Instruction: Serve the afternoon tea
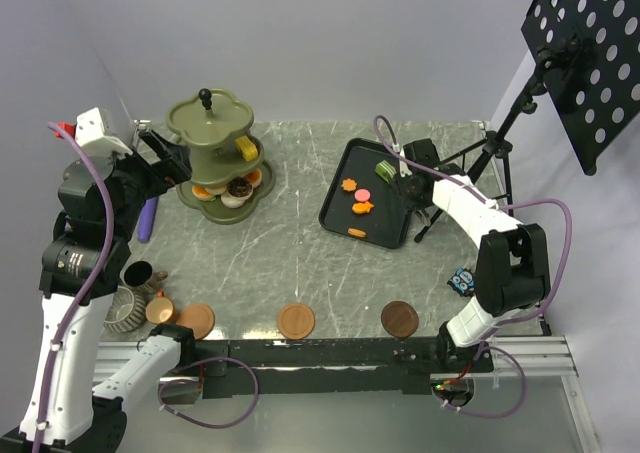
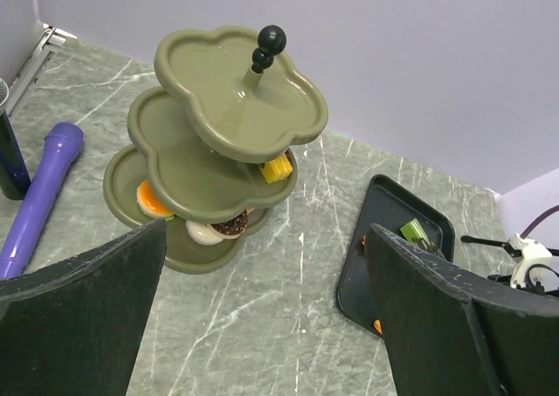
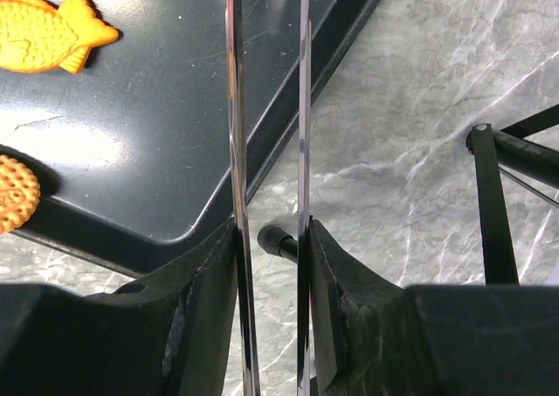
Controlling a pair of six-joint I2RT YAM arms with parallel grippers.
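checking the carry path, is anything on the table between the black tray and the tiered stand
Nothing visible: only bare table lies between tray and stand. The open left gripper is on the stand's other side; the right gripper holds tongs at the tray.

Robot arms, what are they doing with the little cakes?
They are setting out afternoon tea. The right tool grips metal tongs over the black tray, where orange, pink and green pastries lie. The left tool hangs open beside the olive-green three-tier stand, which holds a yellow pastry and others. Three brown saucers sit empty.
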